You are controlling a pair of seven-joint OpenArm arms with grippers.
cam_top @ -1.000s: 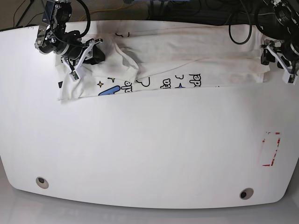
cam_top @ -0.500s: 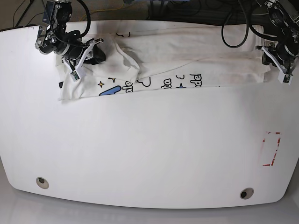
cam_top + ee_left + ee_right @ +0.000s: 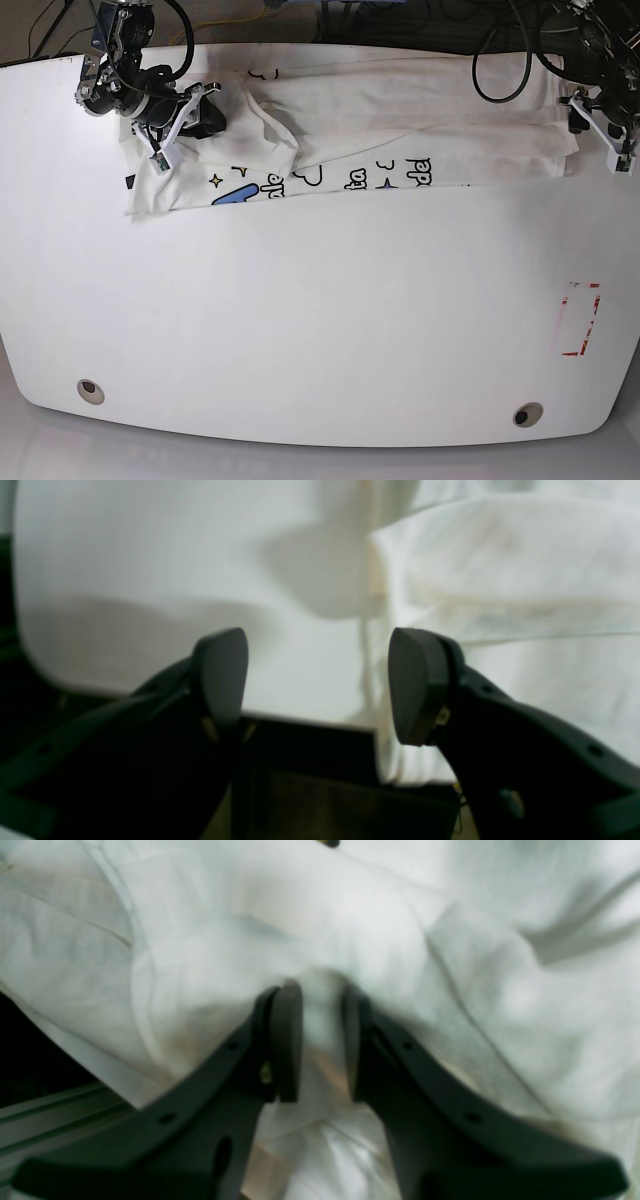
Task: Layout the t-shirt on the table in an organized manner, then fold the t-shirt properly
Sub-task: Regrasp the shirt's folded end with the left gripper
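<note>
White cotton, one t-shirt (image 3: pixel 390 125), lies crumpled along the far edge of the table (image 3: pixel 320 320), its print half hidden under a folded layer so only fragments of letters show. The right gripper (image 3: pixel 322 1040), near the far left corner, has its jaws nearly closed, pinching a fold of cloth. The left gripper (image 3: pixel 317 680), at the far right corner, is spread wide, holding nothing. Both wrist views are blurred. Two grommet holes (image 3: pixel 90 390) and one red dashed mark (image 3: pixel 578 318) sit toward the near edge.

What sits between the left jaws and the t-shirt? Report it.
Nothing visible. The left gripper is open at the t-shirt edge, with only cloth and bare table beyond it. The right gripper is already shut on a fold.
</note>
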